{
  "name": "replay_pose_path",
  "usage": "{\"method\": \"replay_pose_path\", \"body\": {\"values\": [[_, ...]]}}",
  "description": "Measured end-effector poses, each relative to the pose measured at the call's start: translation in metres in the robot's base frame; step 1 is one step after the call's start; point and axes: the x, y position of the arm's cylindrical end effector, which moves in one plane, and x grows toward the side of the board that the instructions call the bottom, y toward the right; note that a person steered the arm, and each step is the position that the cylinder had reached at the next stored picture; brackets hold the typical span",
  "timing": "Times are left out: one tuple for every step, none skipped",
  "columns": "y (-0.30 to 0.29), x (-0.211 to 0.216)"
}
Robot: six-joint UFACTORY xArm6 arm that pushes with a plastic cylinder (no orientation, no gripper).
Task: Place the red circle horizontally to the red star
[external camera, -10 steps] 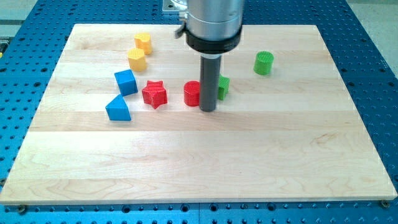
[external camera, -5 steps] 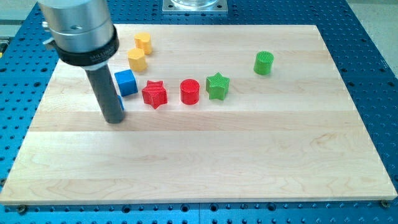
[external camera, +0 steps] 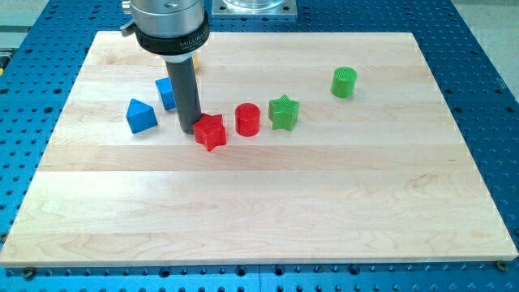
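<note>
The red circle [external camera: 247, 119] stands near the board's middle. The red star [external camera: 210, 131] lies just to its left and slightly lower in the view. My tip [external camera: 187, 130] is down on the board, touching the red star's upper left side. The rod rises straight up from there and hides part of the blue cube [external camera: 166, 93] behind it.
A green star [external camera: 283, 112] sits just right of the red circle. A green cylinder [external camera: 344, 82] stands further right and up. A blue triangular block [external camera: 140, 116] lies left of my tip. A yellow block [external camera: 195, 62] peeks out beside the rod's collar.
My tip swung from the red circle's right far left, then back to the red star. The star slid right and down, nearer the circle. The blue triangular block shifted up and left.
</note>
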Motion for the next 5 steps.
{"method": "replay_pose_path", "body": {"values": [[0.002,-0.004],[0.011,0.006],[0.014,0.006],[0.020,-0.018],[0.043,-0.030]]}}
